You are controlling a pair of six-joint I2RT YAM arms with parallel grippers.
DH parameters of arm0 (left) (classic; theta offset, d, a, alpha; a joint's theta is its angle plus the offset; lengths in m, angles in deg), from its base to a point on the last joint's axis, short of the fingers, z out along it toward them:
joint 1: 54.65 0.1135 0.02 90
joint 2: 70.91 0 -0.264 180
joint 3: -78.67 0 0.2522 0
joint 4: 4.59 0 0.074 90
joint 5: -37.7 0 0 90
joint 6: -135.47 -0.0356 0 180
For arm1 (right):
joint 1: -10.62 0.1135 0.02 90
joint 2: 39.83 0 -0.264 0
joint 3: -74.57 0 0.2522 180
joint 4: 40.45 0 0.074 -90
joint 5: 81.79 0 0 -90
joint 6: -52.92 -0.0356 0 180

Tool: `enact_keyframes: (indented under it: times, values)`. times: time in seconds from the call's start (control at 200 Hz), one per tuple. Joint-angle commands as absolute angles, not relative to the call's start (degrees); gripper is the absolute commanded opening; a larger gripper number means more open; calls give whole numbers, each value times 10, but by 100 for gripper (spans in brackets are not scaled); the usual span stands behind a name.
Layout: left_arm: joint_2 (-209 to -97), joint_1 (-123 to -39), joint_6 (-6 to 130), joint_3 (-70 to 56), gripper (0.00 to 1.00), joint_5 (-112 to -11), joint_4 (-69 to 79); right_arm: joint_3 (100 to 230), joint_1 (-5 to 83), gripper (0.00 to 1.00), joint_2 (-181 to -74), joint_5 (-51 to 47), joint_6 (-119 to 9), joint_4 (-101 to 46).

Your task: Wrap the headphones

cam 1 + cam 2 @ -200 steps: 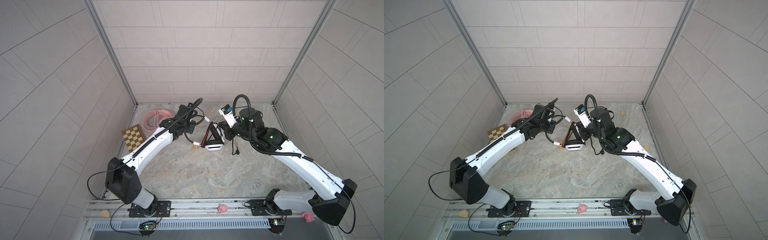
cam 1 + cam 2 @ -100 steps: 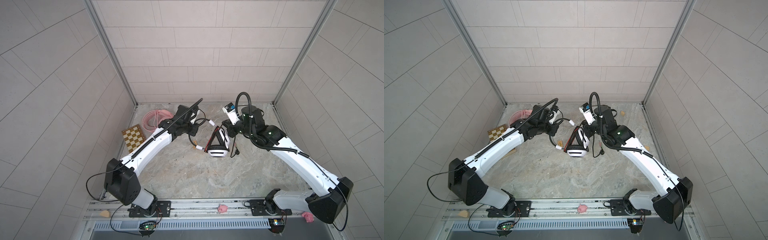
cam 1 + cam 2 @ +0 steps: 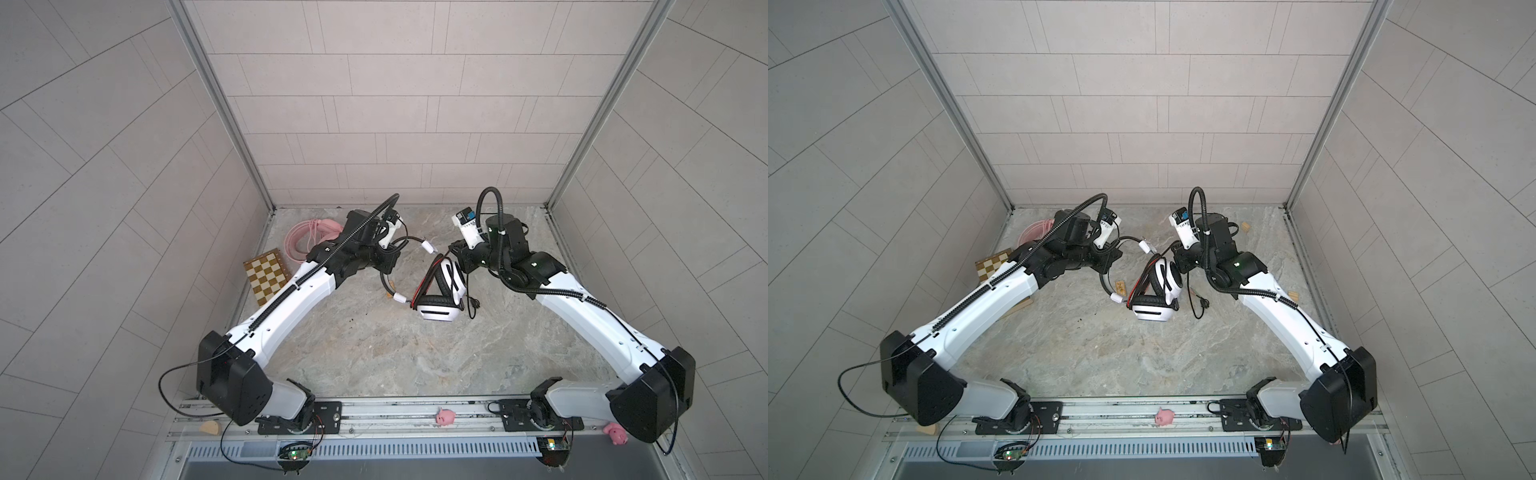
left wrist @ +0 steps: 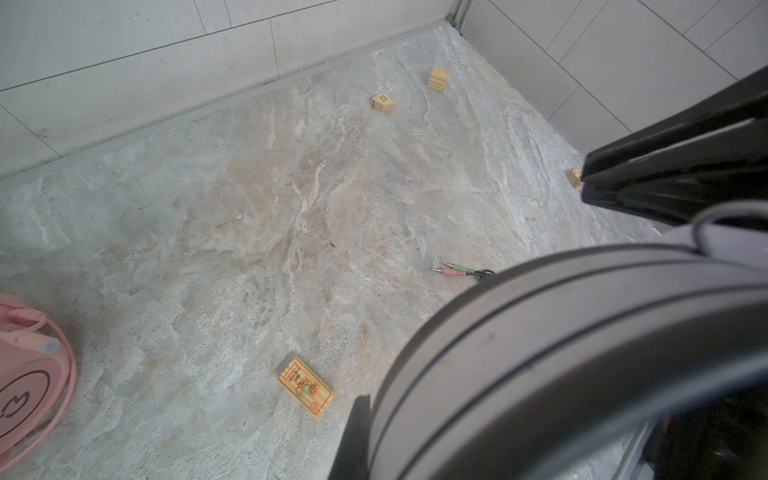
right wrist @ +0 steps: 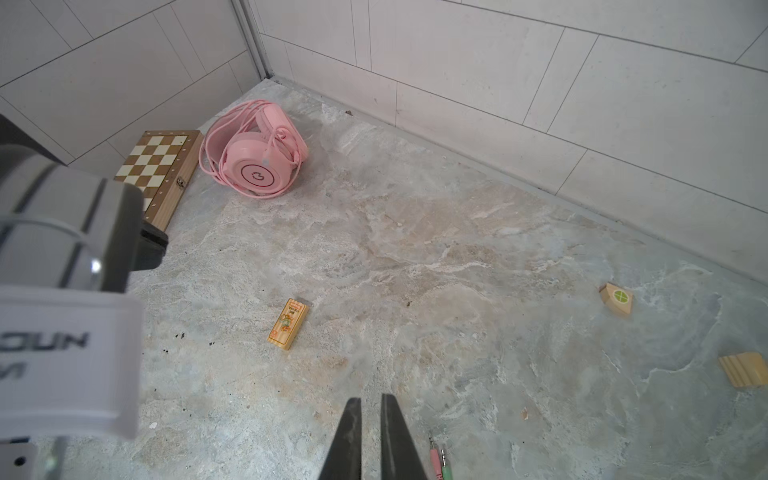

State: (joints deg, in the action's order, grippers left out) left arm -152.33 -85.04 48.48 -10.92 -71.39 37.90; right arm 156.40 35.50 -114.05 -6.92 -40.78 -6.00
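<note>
From where I stand, the white-and-black over-ear headset looks to be held clear of the marbled stone counter. It is about mid-counter, a little toward the far wall, between the two wrists. One white ear cup hangs lowest, the other sits above it to the right, and the black headband with red trim rises on the left. The left fingers are closed. The headband crosses right at them and fills much of the left wrist view, so they seem to be what holds the headset, though the contact itself is hidden. The right fingers stand a narrow gap apart with bare counter showing between them, gripping nothing, and the headset is just beside them. The headset's thin black cable drops to the counter on its right, and the pink and green jack plugs lie by the right fingers. The all-pink over-ear headset lies in the far left corner with its pink cable looped around the cups, partly behind the left arm in both top views. A folded wooden chessboard lies just beside it, nearer, along the left wall. A small printed wooden block lies between the two headsets. A wooden block with a green circle and a ribbed wooden block lie toward the far right.
</note>
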Motion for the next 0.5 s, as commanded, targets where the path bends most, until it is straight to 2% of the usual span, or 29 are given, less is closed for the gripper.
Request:
enact_keyframes:
  times: [0.0,0.25,0.495]
  values:
    - [-1495,-851,510,-123,0,-784,347,1559,350,12,-1143,-67,-425,-91]
    - [-1494,-851,541,-135,0,-851,324,1528,344,12,-1159,-88,-446,-127]
    - [-1488,-851,557,-149,0,-863,315,1501,340,13,-1176,-105,-467,-166]
